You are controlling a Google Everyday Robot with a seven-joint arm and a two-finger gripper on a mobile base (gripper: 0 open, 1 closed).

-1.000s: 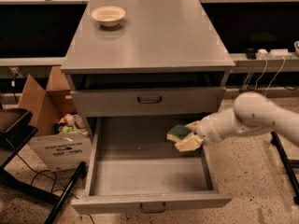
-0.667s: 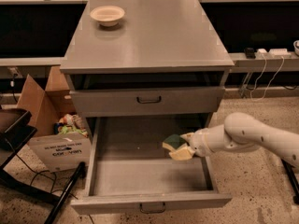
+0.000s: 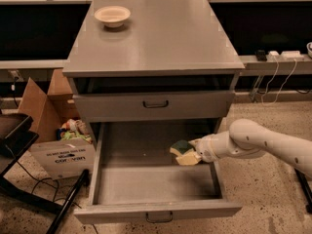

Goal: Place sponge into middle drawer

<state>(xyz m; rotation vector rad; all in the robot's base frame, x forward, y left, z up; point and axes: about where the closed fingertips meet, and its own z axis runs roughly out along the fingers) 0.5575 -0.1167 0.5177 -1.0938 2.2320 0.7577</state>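
The sponge, yellow with a dark green face, is held in my gripper. The gripper is shut on it and holds it inside the open middle drawer, just above the grey floor near the right wall. The white arm reaches in from the right over the drawer's right side. The drawer is pulled far out; its small dark loop handle shows on the front.
A closed drawer front with a dark handle sits above. A cream bowl stands on the cabinet top. A cardboard box and black stand legs are on the left. Cables hang at the right.
The arm has moved down, lowering the sponge into the drawer.
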